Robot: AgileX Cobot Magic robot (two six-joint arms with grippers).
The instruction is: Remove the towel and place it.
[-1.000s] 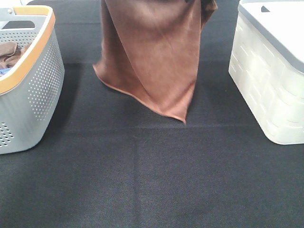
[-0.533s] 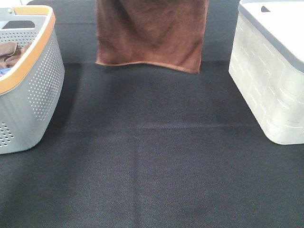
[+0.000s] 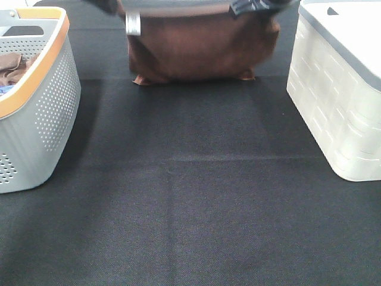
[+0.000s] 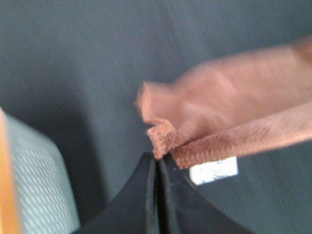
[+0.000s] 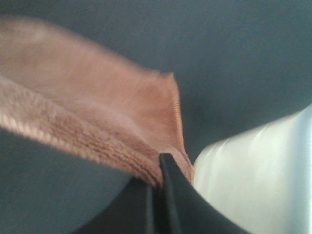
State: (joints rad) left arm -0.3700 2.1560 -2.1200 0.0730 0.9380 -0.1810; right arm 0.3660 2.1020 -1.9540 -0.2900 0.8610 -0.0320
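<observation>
The black table (image 3: 190, 208) is nearest. A grey basket (image 3: 53, 101) stands at its left and a white bin (image 3: 333, 107) at its right. Between them, on the far part, the towel (image 3: 199, 50) hangs spread, with its lower corners crumpled on the table. The left gripper (image 4: 157, 157), jaws closed, pinches one top corner beside the white tag (image 4: 213, 169). The right gripper (image 5: 157, 168), jaws closed, pinches the other.

The towel (image 3: 199, 47) drops at twelve o'clock, bottom corners now crumpling on the table (image 3: 190, 208); the left gripper (image 3: 114, 8) and right gripper (image 3: 238, 8) appear.
</observation>
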